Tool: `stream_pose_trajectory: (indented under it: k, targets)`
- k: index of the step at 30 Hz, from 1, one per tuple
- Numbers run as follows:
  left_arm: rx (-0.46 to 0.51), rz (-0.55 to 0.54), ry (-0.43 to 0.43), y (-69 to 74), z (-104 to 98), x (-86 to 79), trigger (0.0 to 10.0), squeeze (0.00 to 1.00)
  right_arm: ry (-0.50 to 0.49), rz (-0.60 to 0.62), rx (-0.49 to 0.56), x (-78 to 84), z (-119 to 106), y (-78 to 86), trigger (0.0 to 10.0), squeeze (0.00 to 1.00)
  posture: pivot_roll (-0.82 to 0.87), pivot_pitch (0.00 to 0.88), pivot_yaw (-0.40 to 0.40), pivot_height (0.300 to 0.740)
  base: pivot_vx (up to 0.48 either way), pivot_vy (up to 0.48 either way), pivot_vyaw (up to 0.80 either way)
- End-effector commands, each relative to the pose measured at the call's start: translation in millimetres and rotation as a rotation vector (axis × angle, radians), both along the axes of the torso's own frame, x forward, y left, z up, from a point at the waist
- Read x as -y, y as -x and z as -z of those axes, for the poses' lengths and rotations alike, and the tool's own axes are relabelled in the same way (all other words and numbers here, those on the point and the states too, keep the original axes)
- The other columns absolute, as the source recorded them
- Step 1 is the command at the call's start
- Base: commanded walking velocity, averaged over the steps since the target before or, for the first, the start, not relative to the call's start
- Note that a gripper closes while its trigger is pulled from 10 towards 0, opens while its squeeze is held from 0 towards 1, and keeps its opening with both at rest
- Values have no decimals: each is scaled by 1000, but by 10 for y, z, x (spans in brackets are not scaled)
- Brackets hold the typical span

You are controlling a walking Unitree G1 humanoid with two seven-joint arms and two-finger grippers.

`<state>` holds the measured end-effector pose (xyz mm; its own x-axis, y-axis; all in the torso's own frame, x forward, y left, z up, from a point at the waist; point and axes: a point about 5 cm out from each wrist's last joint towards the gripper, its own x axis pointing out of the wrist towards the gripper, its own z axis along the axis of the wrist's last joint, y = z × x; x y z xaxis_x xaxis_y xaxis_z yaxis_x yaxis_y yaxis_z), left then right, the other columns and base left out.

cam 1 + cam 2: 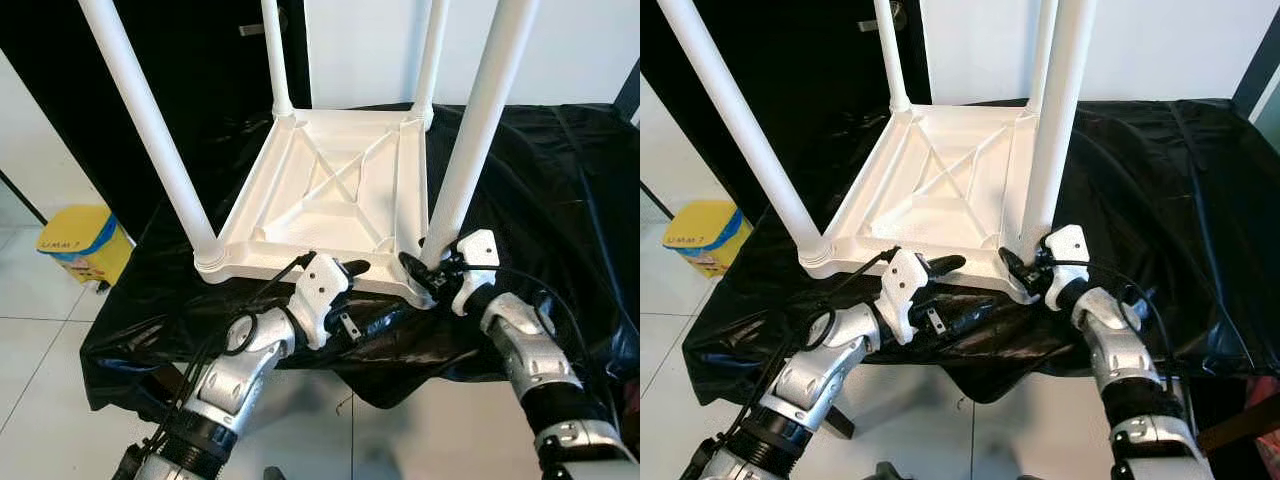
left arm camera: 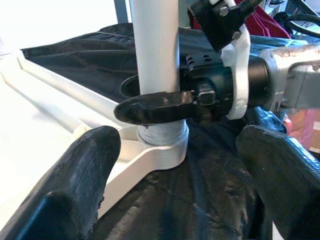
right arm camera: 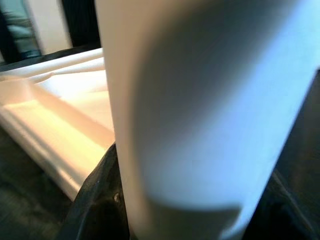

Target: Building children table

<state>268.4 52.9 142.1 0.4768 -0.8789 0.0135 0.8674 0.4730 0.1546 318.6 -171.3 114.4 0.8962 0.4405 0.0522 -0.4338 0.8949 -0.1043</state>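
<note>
My right gripper (image 1: 425, 268) is clamping the base of the near-right leg (image 1: 470, 150), fingers (image 2: 150, 107) closed around it just above its socket. My left gripper (image 1: 345, 270) is hovering at the near edge, fingers (image 2: 85, 175) spread wide, gripping nothing. The white children's table (image 1: 330, 190) is lying inverted on the black-draped table (image 1: 560, 180), four legs pointing up. A yellow bin (image 1: 85, 240) is sitting on the floor, far left.
</note>
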Motion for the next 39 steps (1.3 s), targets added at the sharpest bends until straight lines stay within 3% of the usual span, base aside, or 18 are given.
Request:
stream_pose_trajectory:
  k: [1, 7, 14, 18, 21, 25, 35, 36, 39]
  targets:
    - [-5, 12, -16, 23, 19, 8, 10000, 0, -7, 82, -26, 16, 67, 27, 10000, 0, -155, 0, 27, 740, 0, 0, 0]
    - [-6, 2, -15, 26, 21, -14, 10000, 0, -48, 183, -54, -162, 145, 117, 10000, 0, -150, 0, 25, 740, 0, 0, 0]
    - [1, -37, -20, -8, 7, -82, 10000, 0, -95, 491, -108, -247, 242, 192, 10000, 0, -137, 0, 17, 740, 0, 0, 0]
    - [3, -42, -21, -16, 5, -91, 10000, 0, -103, 506, -110, -264, 238, 199, 10000, 0, -137, 0, 17, 740, 0, 0, 0]
    - [8, -54, -22, -45, -5, -118, 10000, 0, -126, 504, -106, -416, 198, 234, 10000, 0, -138, 0, 16, 740, 0, 0, 0]
    - [10, -55, -23, -52, -8, -117, 10000, 0, -132, 470, -93, -474, 166, 248, 10000, 0, -139, 0, 15, 740, 0, 0, 0]
    - [17, -61, -22, -87, -19, -118, 10000, 0, -125, 473, -67, -455, 115, 240, 10000, 0, -145, 0, 19, 740, 0, 0, 0]
    - [22, -64, -22, -101, -26, -123, 10000, 0, -121, 474, -57, -436, 98, 234, 10000, 1000, -146, 0, 21, 740, 0, 0, 0]
    - [28, -74, -22, -139, -38, -139, 10000, 0, -123, 456, -37, -405, 71, 240, 10000, 1000, -150, 0, 24, 740, 0, 0, 0]
